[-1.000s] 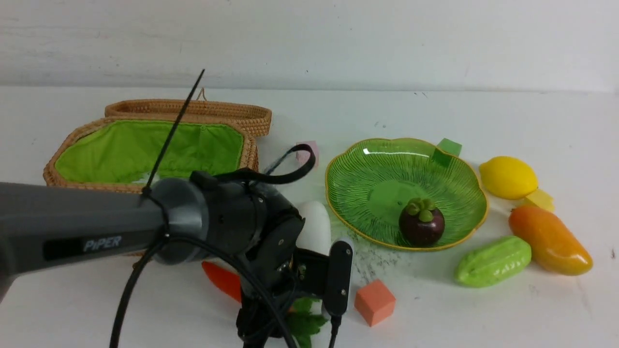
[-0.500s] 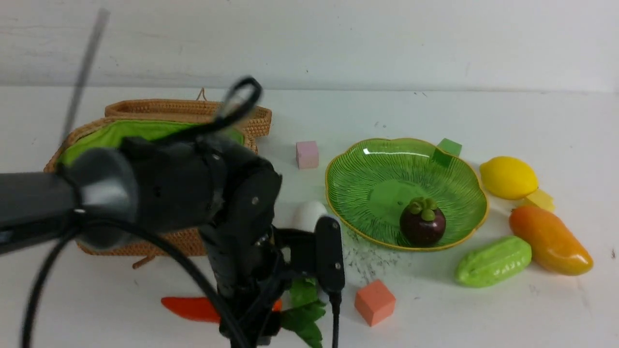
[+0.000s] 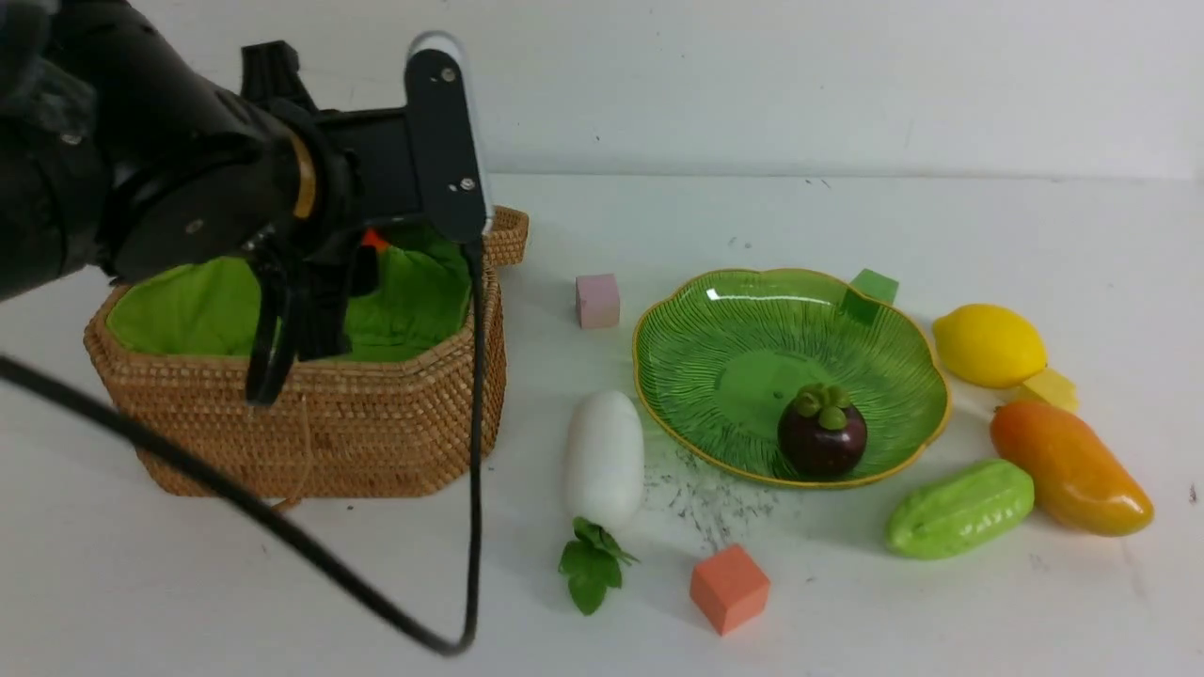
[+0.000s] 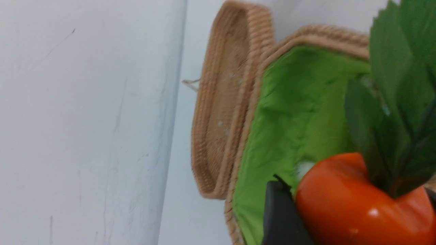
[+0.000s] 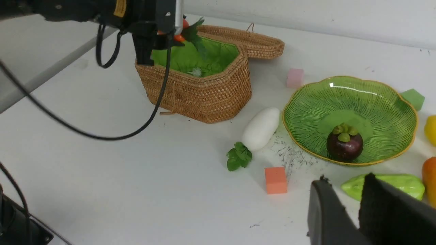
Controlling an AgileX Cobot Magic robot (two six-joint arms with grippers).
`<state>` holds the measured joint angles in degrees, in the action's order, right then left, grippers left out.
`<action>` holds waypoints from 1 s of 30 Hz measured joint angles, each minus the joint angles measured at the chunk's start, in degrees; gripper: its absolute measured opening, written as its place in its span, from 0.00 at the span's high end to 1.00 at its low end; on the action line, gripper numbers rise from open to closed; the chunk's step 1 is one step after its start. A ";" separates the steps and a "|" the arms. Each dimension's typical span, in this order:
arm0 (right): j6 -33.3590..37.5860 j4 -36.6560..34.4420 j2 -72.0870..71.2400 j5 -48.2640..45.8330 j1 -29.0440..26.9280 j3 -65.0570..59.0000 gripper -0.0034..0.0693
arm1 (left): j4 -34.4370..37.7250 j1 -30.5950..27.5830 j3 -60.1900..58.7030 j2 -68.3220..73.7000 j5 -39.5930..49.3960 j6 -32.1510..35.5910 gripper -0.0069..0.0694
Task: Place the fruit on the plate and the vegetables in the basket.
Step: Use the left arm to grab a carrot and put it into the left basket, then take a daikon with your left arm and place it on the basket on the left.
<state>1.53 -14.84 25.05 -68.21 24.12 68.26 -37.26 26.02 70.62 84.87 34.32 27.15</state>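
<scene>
The left gripper (image 3: 372, 249) is seen at the upper left of the front frame, above the open basket (image 3: 310, 432), and it is clamped on the carrot (image 4: 354, 211). In the left wrist view the orange body is pinched against a dark finger (image 4: 282, 214), with the carrot's leaves spread over the green lining. The woven lid (image 3: 503, 230) is laid open behind the basket.

At centre right the plate (image 3: 715, 310) is found, and the mangosteen (image 3: 821, 434) is seated in its lower right part. The lemon (image 3: 988, 345) and the mango (image 3: 1070, 467) are left on the table at the right edge, outside the plate. The gourd (image 3: 959, 508) is laid below the plate's right rim, just beside the mango. The radish (image 3: 604, 459) is set between basket and plate, and a loose leaf sprig (image 3: 591, 564) is seen at its lower end.

The right gripper (image 5: 357, 204) is caught only at the lower right of its own wrist view. A narrow gap is shown between its fingers, and nothing is held in it.

Four small cubes are scattered about: pink (image 3: 598, 300), green (image 3: 873, 287), yellow (image 3: 1052, 387) and orange (image 3: 729, 588).
</scene>
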 joint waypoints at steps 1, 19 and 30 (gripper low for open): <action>0.00 -0.36 0.00 0.00 0.00 0.00 0.72 | -0.83 -1.95 0.55 1.75 -0.92 -0.43 0.40; 1.51 -0.71 0.00 4.05 0.00 0.00 0.71 | -1.88 -7.40 2.12 8.68 -5.60 -4.83 0.15; 1.56 -0.71 0.00 3.78 0.00 0.00 0.71 | 11.83 -4.32 2.12 3.61 -2.73 -25.31 0.32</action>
<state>3.09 -15.55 25.05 -64.43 24.12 68.26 -25.43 21.70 72.74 88.47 31.58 1.83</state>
